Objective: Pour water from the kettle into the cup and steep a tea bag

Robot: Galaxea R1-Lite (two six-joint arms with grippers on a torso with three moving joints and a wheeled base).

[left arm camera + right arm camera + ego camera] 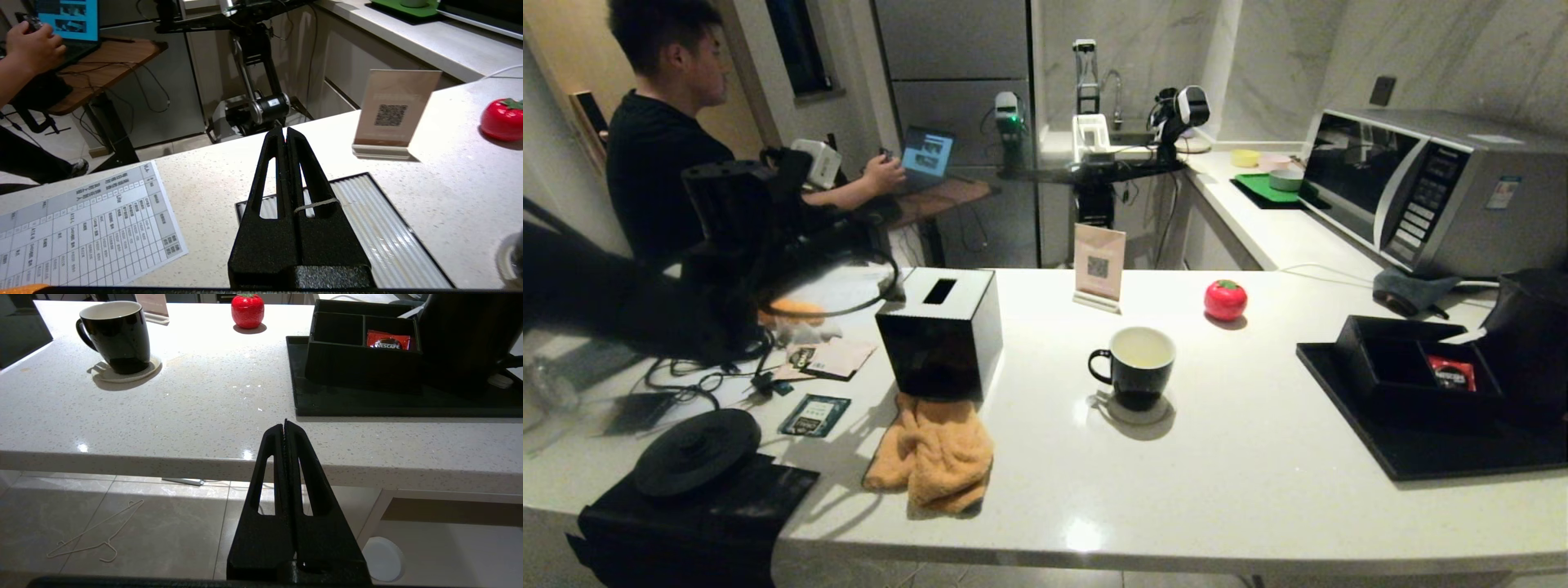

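Mug [1134,367] on a round coaster [1137,411], mid-counter [1217,474], handle toward robot's left; pale liquid [1141,349] visible low inside the white interior. No tea bag can be made out in it. Kettle [1531,347] at far right on a black tray [1437,453], just beside a compartmented box [1409,367] holding a red sachet [1451,373]. Left gripper [285,132] raised above the tissue box [367,228] at the counter's left part, fingers pressed together, nothing between them; a thin string or band [316,203] lies across one finger. Right gripper [284,426] low in front of the counter edge, above the surface, fingers pressed together, empty. Red tomato-shaped object [1225,300] and a QR card [1098,265] behind the mug. Orange cloth [935,453] lies before the tissue box. Person [662,139] seated at a laptop [927,155] beyond the counter.
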